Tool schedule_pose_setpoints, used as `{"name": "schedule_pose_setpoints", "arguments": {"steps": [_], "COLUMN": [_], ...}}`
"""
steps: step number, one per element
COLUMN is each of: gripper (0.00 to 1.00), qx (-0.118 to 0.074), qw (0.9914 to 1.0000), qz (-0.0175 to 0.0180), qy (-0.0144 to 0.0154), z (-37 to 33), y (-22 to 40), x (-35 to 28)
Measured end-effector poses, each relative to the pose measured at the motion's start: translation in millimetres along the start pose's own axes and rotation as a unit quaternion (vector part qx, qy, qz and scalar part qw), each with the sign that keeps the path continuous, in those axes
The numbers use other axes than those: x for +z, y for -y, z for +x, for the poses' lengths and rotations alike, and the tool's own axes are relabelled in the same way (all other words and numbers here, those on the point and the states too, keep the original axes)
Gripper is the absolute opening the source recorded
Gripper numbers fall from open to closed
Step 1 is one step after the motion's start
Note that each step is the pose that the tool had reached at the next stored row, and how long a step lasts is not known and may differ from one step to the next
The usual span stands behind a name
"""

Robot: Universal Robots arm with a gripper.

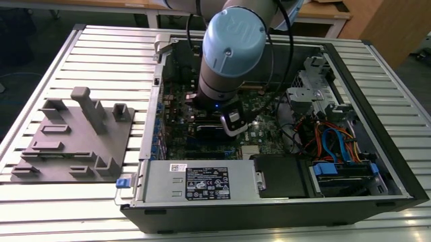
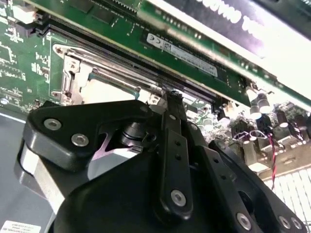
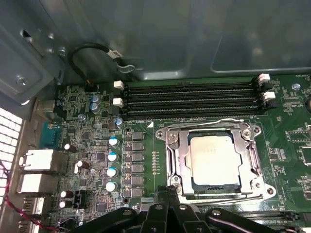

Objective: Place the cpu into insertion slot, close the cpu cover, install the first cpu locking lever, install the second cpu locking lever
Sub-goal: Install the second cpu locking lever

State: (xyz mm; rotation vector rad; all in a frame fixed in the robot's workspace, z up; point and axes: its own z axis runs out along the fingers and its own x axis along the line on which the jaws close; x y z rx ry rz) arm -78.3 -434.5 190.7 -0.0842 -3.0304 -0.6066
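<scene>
One pale metal-topped cpu (image 3: 214, 159) sits in the silver-rimmed insertion slot (image 3: 177, 162); black gripper (image 3: 168, 192) fingertips together, empty.

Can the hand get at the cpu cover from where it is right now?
Probably yes. In the first wrist view the hand sits right at the edge of the cpu cover, which lies down around the cpu in the insertion slot, with nothing standing between them.

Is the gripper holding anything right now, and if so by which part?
Nothing is visibly held. The gripper sits at the edge of the insertion slot, where the cpu already lies under the closed cpu cover. Whether its tips touch a lever cannot be told.
</scene>
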Motion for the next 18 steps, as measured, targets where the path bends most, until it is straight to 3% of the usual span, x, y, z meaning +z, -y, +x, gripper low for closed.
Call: {"name": "schedule_pose_setpoints", "arguments": {"steps": [9,18], "gripper": [0.11,0.11], "qx": [0.000,0.000], "qw": [1.00000,1.00000], "qz": [0.0000,0.0001], "qy": [0.0000,-0.0002], "z": [1.3,1.4], "y": [-8.3,-8.7], "x": [-19.9,-20.8]}}
